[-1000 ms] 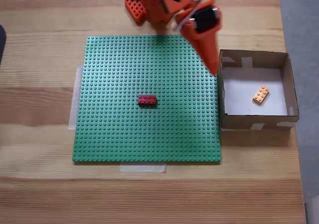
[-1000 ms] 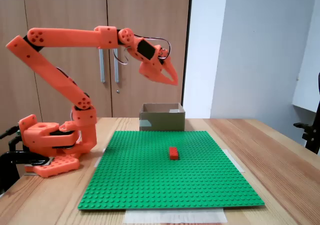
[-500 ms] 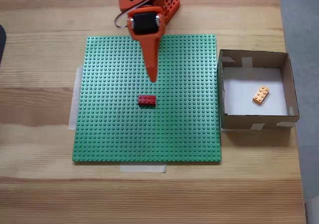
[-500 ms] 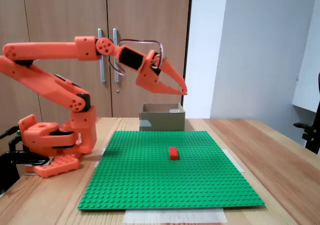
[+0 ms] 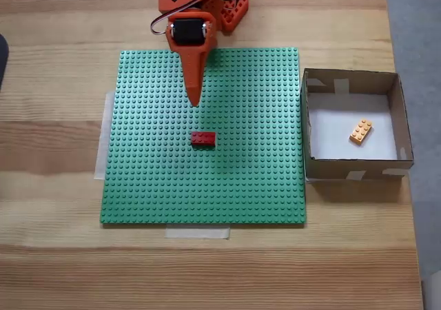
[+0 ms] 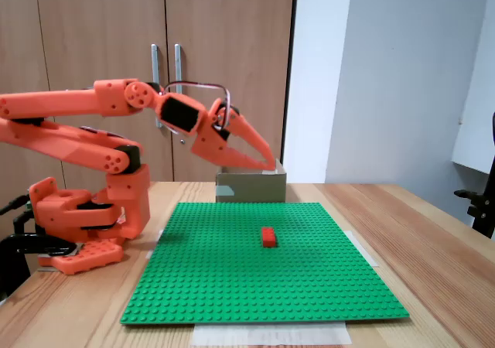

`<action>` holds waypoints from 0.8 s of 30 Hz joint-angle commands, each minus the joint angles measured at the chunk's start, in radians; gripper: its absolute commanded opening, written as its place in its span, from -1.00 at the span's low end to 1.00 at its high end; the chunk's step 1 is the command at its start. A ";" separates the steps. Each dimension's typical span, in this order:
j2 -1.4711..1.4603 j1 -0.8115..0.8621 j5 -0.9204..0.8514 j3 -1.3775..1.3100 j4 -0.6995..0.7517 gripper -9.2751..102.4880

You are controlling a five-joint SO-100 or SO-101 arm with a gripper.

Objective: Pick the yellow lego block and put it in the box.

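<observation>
- Hanging in the air over the far part of the green mat point(image 5: 207, 179), the orange arm's claw point(image 5: 194, 100) points down at a slant, and it holds nothing.
- From the side, the claw point(image 6: 267, 165) looks like its two fingers are close together, maybe with a thin gap, so I cannot tell for sure if it is fully closed.
- The yellow block point(image 5: 360, 131) lies flat inside the box point(image 5: 351, 167), on the white bottom, a bit toward the right wall. It touches no wall.
- The box sits on the table just beside the right edge of the mat, and nothing else is in it.
- I think the job is done, because the yellow block is in the box and the claw is well apart from it.
- A red block point(image 5: 203, 138) sits near the middle of the mat, just in front of the claw tip. It looks stuck on the bumps, so it stays put.
</observation>
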 commanded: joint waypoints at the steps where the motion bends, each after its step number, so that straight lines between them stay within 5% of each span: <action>1: 0.064 -0.003 -0.015 0.034 0.023 -0.85; 24: 0.210 -0.011 -0.071 0.256 0.141 -0.85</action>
